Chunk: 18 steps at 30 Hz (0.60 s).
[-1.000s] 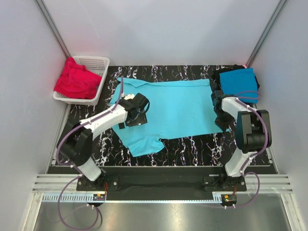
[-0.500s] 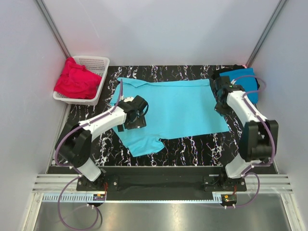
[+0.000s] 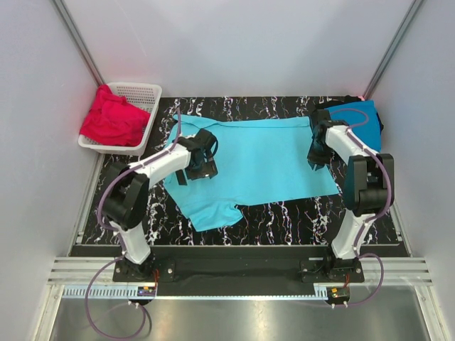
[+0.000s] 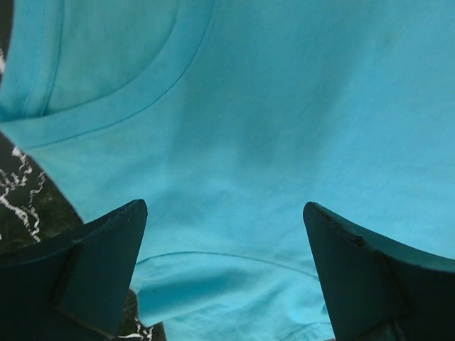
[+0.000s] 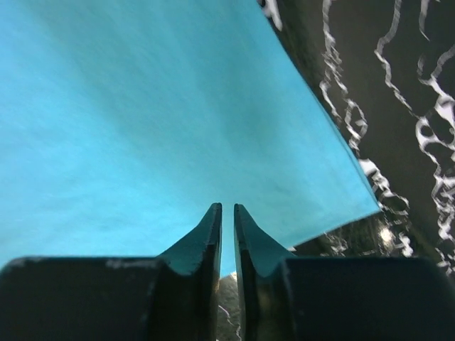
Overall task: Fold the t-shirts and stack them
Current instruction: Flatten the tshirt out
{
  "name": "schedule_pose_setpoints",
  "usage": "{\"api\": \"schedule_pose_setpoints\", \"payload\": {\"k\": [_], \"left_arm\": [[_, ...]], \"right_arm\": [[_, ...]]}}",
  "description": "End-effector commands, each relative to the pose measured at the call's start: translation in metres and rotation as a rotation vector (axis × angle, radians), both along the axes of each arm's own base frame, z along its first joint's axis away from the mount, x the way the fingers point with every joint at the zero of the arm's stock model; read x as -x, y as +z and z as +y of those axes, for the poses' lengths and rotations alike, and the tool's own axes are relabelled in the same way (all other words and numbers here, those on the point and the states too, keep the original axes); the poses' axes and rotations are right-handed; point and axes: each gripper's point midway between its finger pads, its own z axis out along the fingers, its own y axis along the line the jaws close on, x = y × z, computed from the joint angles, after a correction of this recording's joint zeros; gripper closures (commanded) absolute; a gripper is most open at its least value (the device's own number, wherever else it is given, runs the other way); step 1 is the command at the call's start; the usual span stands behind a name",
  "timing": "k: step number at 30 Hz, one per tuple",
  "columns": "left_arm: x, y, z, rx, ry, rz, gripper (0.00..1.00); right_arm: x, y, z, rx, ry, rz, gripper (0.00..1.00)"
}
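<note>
Turquoise t-shirt [image 3: 263,160] lies spread flat, collar leftward.

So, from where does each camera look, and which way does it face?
Top external: above and behind the robot, looking down on the table; the left arm and right arm show, bases at the bottom.
Left wrist: on the left arm, looking down at the turquoise shirt near its collar; the left gripper shows, fingers wide apart.
Right wrist: on the right arm, looking along the closed right gripper at the shirt's edge.
Shared: all three show the turquoise shirt and the table.
</note>
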Motion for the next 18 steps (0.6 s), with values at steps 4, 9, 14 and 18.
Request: {"api": "schedule_pose_setpoints", "payload": {"k": [4,9,14,18], "left_arm": [[-0.034,-0.007,-0.012,-0.018,0.005,0.017,0.01],[-0.049,-0.009,-0.003,-0.098,0.006,0.019,0.01],[-0.05,-0.02,0.008,-0.162,0.001,0.049,0.01],[-0.031,-0.047,0.012,-0.173,0.0,0.137,0.01]], "right_arm": [[-0.032,-0.013,0.026,-0.113,0.092,-0.003,0.76],[-0.037,-0.02,0.03,-0.139,0.112,-0.004,0.57],[-0.031,-0.028,0.033,-0.153,0.123,0.009,0.48],[-0.018,-0.04,0.037,-0.177,0.112,0.037,0.48]]}}
